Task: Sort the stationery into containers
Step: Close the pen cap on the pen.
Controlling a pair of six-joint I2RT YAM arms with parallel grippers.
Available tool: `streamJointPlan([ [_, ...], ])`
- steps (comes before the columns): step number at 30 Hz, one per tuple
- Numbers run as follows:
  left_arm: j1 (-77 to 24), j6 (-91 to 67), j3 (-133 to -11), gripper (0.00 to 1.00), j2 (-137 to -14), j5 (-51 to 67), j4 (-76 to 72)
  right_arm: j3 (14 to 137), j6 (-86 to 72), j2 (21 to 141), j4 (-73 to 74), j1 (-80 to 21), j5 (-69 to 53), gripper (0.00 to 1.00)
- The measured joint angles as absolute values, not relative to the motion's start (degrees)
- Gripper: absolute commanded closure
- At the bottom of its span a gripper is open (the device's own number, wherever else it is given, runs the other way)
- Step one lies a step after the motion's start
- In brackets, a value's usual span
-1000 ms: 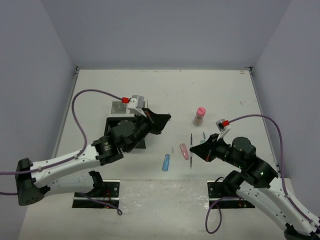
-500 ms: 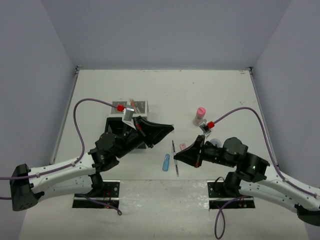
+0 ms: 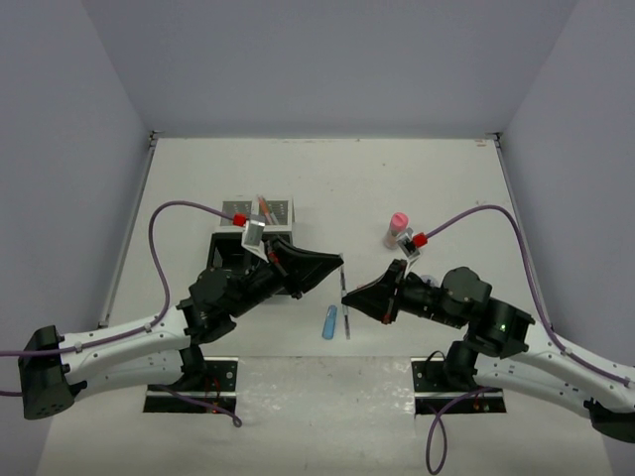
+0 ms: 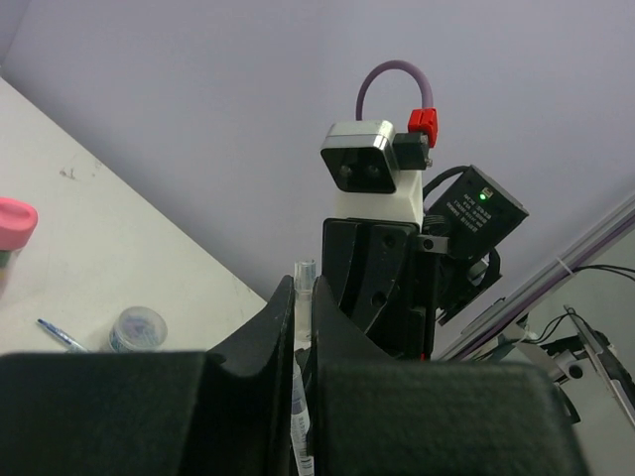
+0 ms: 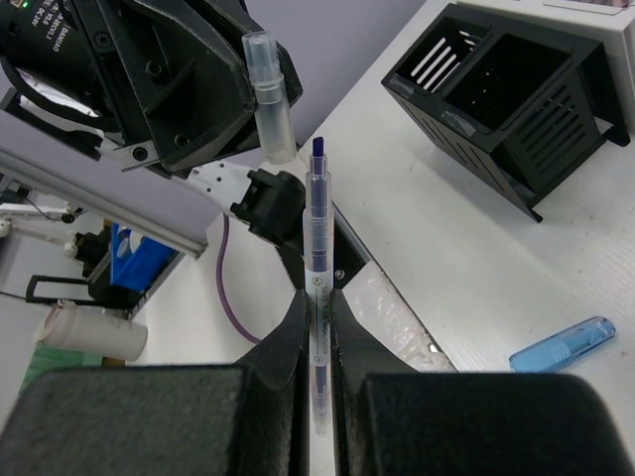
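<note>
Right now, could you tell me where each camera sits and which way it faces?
Top external: above, behind the robot, looking down at the table; both arms show.
Left wrist: on the left hand, facing the right arm; own fingers grip a clear cap.
Right wrist: on the right hand, facing the left arm and organiser; own fingers grip a pen.
Shared: both wrist views show the clear cap.

We note white table (image 3: pixel 417 178). 1 organiser (image 3: pixel 281 212) standing left of centre. 1 blue capsule piece (image 3: pixel 329 322) lying flat near front. 1 pink-capped bottle (image 3: pixel 397 229) upright, right of centre. Left wrist view: round tub (image 4: pixel 137 327), thin blue pen (image 4: pixel 58 335) just beside it.
</note>
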State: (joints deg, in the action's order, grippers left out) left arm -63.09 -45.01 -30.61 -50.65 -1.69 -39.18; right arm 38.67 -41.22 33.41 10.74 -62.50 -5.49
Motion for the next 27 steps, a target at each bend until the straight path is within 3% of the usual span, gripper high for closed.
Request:
streamJointPlan([
  [27,-63.09,-45.36,-29.17,1.00,-50.70,-3.64,-42.67,38.61,-41.34,33.65,9.40,-64.58,-6.72,1.00],
])
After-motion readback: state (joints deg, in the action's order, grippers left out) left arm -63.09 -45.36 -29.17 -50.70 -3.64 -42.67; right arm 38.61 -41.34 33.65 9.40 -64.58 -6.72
